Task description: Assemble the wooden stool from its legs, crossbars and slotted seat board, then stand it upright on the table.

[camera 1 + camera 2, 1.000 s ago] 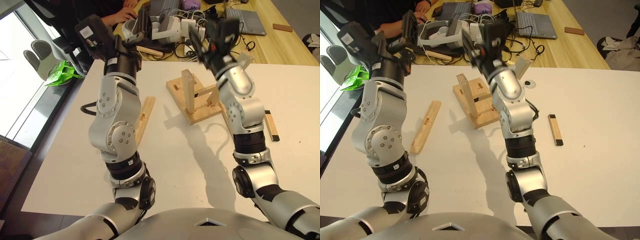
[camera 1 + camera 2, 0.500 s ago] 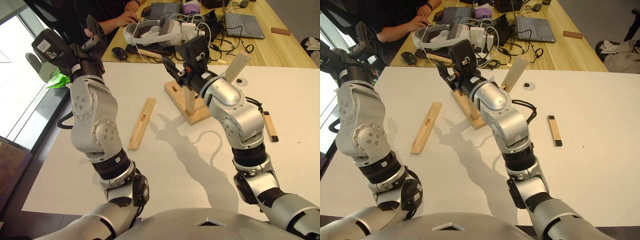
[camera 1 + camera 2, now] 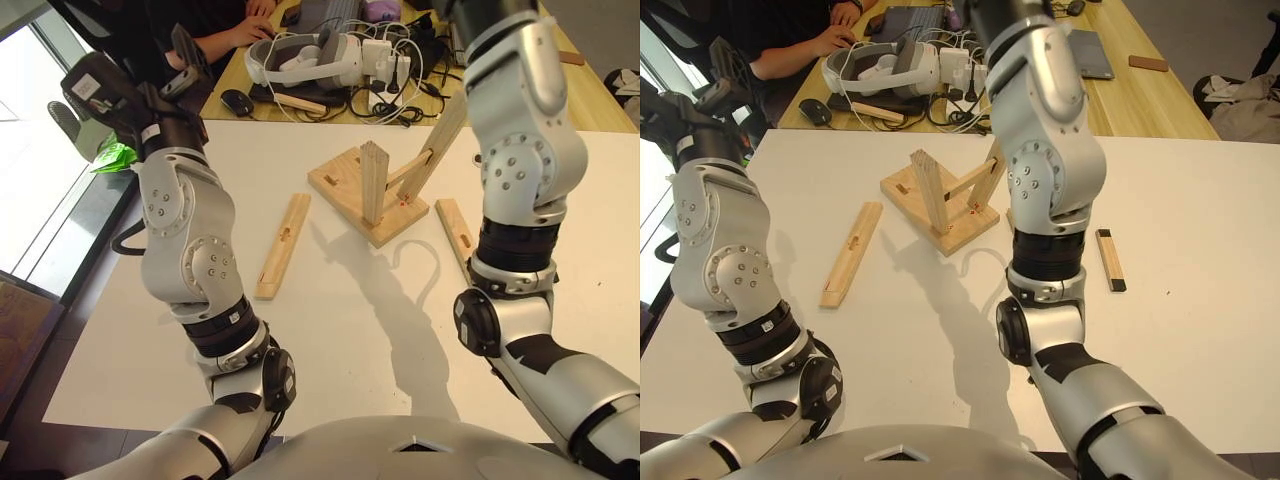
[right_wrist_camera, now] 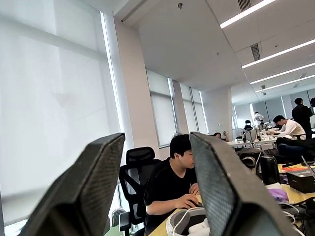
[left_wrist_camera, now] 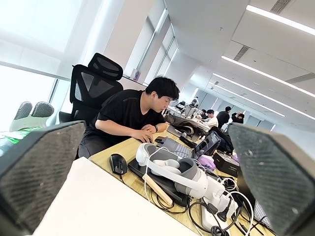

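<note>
we judge the left arm is parked high and the right is still rising to keep the work unobstructed: our left gripper (image 5: pixel 157 130) gapes wide and right gripper (image 4: pixel 157 142) is part open, both empty. the half-built stool (image 3: pixel 372 195) sits well below, between them. a loose leg (image 3: pixel 282 245) lies beneath the left gripper, probably the next piece to fit.

Strong daylight is streaming in through tall windows (image 4: pixel 59 88) on the robot's left, and the glass is blowing out to near-white glare. Ceiling light strips (image 5: pixel 275 22) are glowing overhead. The white desk (image 3: pixel 330 340) is reflecting brightly, and soft grey shadows are lying across it, falling toward the robot. The left gripper (image 5: pixel 157 128) is showing dark against the brightness.
</note>
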Tool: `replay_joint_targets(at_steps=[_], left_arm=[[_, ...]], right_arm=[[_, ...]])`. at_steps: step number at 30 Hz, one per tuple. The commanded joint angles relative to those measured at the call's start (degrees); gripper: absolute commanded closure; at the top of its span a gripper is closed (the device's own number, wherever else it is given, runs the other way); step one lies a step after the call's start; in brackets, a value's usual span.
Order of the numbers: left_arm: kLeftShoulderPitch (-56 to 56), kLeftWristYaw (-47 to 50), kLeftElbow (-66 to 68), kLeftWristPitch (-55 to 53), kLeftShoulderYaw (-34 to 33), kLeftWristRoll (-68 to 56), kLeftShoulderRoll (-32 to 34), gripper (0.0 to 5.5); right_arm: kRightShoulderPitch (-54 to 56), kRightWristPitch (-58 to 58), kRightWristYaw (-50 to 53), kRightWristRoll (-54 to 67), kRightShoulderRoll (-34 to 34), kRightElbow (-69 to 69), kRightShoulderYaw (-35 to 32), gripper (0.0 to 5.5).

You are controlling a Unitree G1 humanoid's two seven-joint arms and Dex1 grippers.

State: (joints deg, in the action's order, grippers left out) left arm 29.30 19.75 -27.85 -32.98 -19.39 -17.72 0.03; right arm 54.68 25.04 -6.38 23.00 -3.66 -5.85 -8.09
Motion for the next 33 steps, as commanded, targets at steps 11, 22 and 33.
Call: replay_joint_targets(at_steps=[11, 22, 33], left_arm=[[-0.33, -0.08, -0.51, -0.59, 0.63, 0.76, 0.61, 0.10], [0.34, 0.03, -0.25, 0.02, -0.14, 0.94, 1.13, 0.10], [-1.21, 0.57, -0.92, 0.79, 0.44, 2.70, 0.85, 0.10]], right_arm=[[-24.69, 20.26, 0.26, -4.50, 6.30, -6.46, 17.74, 3.05], [-14.23, 19.07, -11.60, 21.63, 0.67, -17.48, 6.59, 3.05], [-11.49, 6.49, -6.28, 22.45, 5.49, -3.79, -7.74, 3.05]])
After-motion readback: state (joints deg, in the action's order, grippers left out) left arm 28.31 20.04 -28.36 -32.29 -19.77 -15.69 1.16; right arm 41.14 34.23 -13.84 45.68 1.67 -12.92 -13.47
